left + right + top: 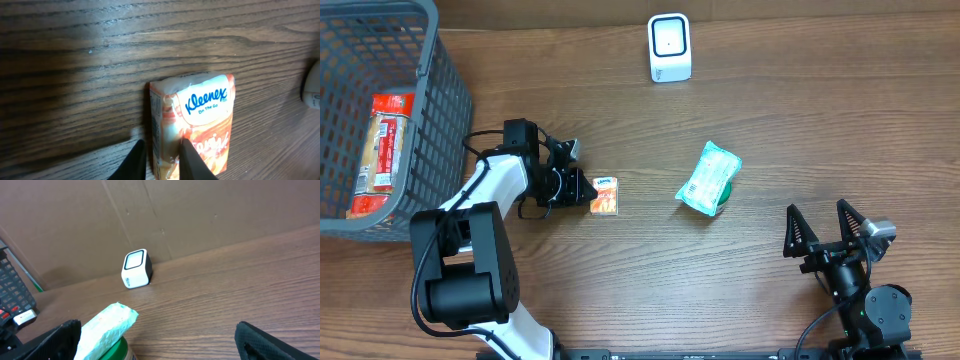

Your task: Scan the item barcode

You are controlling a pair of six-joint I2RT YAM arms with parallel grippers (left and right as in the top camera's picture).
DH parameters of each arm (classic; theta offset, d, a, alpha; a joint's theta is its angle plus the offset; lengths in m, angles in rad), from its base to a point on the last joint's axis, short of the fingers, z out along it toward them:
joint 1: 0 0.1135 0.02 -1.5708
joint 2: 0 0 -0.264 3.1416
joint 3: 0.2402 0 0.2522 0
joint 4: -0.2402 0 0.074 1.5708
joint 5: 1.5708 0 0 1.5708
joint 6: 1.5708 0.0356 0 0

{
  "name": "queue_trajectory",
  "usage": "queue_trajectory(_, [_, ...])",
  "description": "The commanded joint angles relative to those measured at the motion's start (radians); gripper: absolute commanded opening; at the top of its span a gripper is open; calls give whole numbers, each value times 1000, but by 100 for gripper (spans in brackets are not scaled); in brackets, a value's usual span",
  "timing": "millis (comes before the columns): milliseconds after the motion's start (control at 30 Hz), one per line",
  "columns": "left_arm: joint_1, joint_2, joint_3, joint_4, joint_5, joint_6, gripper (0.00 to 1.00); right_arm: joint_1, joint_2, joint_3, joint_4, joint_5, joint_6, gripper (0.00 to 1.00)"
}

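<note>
Grey plastic mesh basket (448,95) noted at the far left corner of the wooden table (800,110). One red-and-white packaged item (382,150) is seen lying inside it, lengthwise along the floor. Whether more than one packet lies there cannot be told.

The tissue pack (200,120), orange and white with a "Kleenex On the Go" label, is found flat on the table, outside the basket and well apart from it, left of table centre. No barcode is made out on the faces in view.

Left gripper (162,142): the jaws are drawn close about the pack's narrow left side, with one finger on each face of that edge; a pinch on the pack is recorded.

Right gripper (817,232): the jaws are spread wide, nothing lies between them, and it is held above bare table at the near right.

The white scanner (669,47) is stood upright at the far edge. A green-and-white soft packet (708,178) is seen lying between scanner and right gripper, over a dark green round item (114,352).
</note>
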Motion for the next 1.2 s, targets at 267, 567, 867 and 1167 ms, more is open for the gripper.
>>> queue_trajectory(267, [-33,-17,-81,69,-12,-8,16,-3,-5,-10,6,2,-6,100])
queue_trajectory(567, [-29,-19,-59,51,-13,-8,4,-3,-5,-10,6,1,-6,100])
queue_trajectory(867, [-43,-101,235,-197,-263,-134,4,-3,-5,-10,6,1,-6,100])
queue_trajectory(1167, [-150,-169,280,-326,-341,-185,45,-3,-5,-10,6,2,-6,100])
